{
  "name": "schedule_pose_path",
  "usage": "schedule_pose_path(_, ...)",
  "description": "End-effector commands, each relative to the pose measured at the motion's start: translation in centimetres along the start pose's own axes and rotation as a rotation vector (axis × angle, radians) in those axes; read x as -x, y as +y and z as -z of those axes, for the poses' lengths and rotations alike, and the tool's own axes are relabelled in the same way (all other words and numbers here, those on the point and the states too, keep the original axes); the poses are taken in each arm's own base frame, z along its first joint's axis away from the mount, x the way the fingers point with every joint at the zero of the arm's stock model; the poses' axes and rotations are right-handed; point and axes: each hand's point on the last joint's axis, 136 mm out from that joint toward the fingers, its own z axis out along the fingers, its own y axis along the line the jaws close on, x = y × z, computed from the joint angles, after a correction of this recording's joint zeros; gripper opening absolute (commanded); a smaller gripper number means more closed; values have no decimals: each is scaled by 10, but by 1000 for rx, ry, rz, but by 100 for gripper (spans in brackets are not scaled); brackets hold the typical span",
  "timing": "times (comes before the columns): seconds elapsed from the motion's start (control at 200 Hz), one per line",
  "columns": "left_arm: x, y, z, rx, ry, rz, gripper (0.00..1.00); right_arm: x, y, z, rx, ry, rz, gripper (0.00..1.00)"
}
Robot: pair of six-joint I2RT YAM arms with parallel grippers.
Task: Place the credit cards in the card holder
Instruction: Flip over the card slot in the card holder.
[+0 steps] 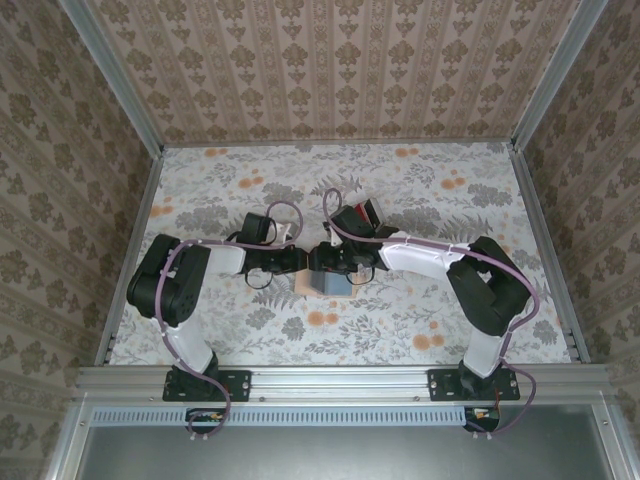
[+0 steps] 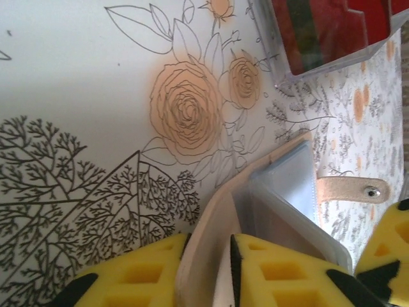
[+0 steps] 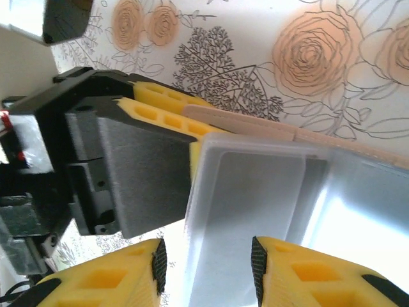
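Observation:
The card holder (image 1: 322, 284) lies opened at mid-table, tan skin outside, blue-grey pockets (image 2: 284, 182) inside. My left gripper (image 2: 206, 243) is opening around its tan flap; in the top view it (image 1: 297, 262) reaches in from the left. My right gripper (image 3: 208, 256) is open, its yellow fingers straddling a blue-grey pocket leaf (image 3: 255, 192) without pressing it; from above it (image 1: 327, 262) meets the holder from the right. The credit cards (image 2: 332, 29), red with dark bands, lie in a clear sleeve just beyond the holder, and from above the cards (image 1: 368, 213) sit behind the right wrist.
The floral table cover (image 1: 400, 310) is ringed by a metal rail (image 1: 340, 376) at the near edge and by patterned walls. A tan snap strap (image 2: 351, 190) sticks out from the holder. The left gripper's black body (image 3: 96, 160) crowds the right wrist's left side.

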Motion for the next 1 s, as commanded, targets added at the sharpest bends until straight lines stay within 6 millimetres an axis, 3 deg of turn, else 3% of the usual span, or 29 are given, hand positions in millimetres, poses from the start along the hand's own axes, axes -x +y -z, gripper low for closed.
schedule_pose_path(0.0,-4,3,5,20,-8,5,31,-8,-9,1,-28,14,5,43)
schedule_pose_path(0.195,2,5,22,48,-48,-4,42,-8,-13,-1,-42,15,10,41)
schedule_pose_path(0.495,14,17,59,146,-152,-23,45,-6,-27,9,-113,-17,39,39)
schedule_pose_path(0.76,27,9,66,179,-195,-67,46,35,-46,69,-178,-124,76,40)
schedule_pose_path(0.995,66,-34,59,180,-219,-139,46,95,-86,121,-362,-218,147,43)
